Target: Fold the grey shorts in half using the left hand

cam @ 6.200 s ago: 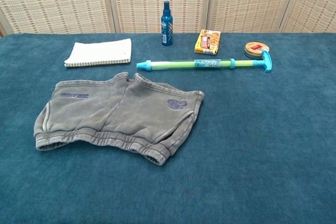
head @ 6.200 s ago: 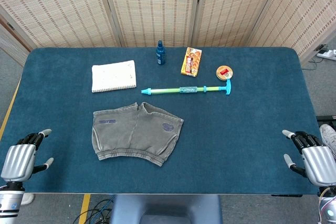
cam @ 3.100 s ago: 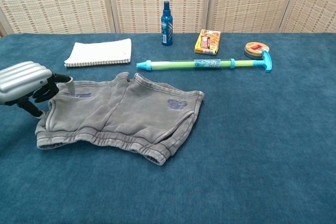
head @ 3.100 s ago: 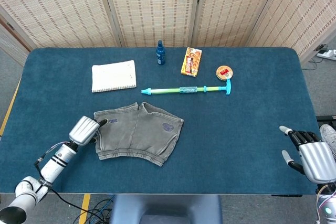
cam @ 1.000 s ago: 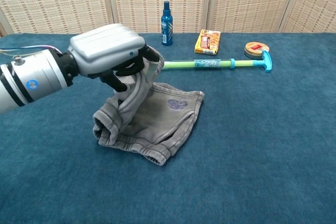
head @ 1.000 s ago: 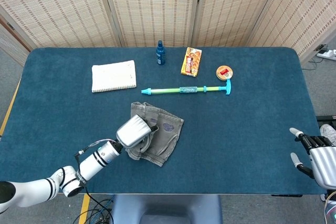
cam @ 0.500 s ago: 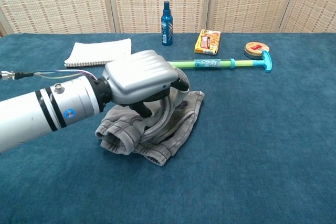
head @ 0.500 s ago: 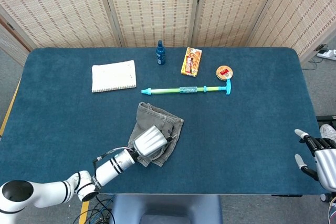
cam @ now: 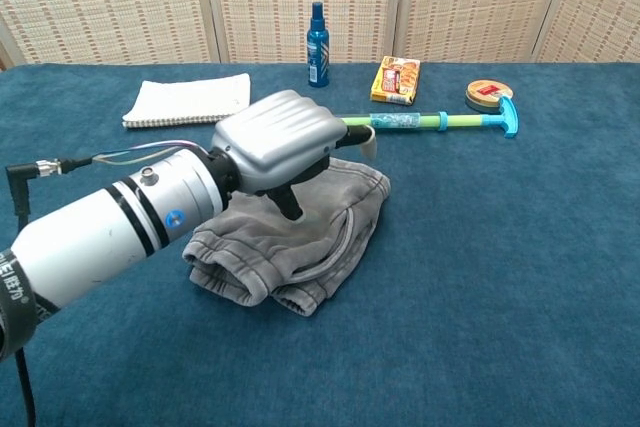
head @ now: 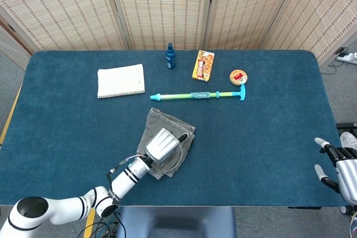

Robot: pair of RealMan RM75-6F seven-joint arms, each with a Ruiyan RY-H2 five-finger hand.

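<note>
The grey shorts (head: 167,137) now lie doubled over on the blue counter (head: 268,137), their left half carried across onto the right since the earlier frames. The left hand (cam: 285,142) has sunk lower over the fold, resting on the cloth; whether its fingers still pinch fabric I cannot tell. The right hand (head: 346,174) waits spread and empty at the counter's edge.

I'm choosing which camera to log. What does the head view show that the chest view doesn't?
Only the head view shows the right hand, idle at the table's right edge, and the whole table. Only the chest view shows the layered fold at the near edge of the grey shorts. Both show the left hand over the shorts, plus the notebook.
</note>
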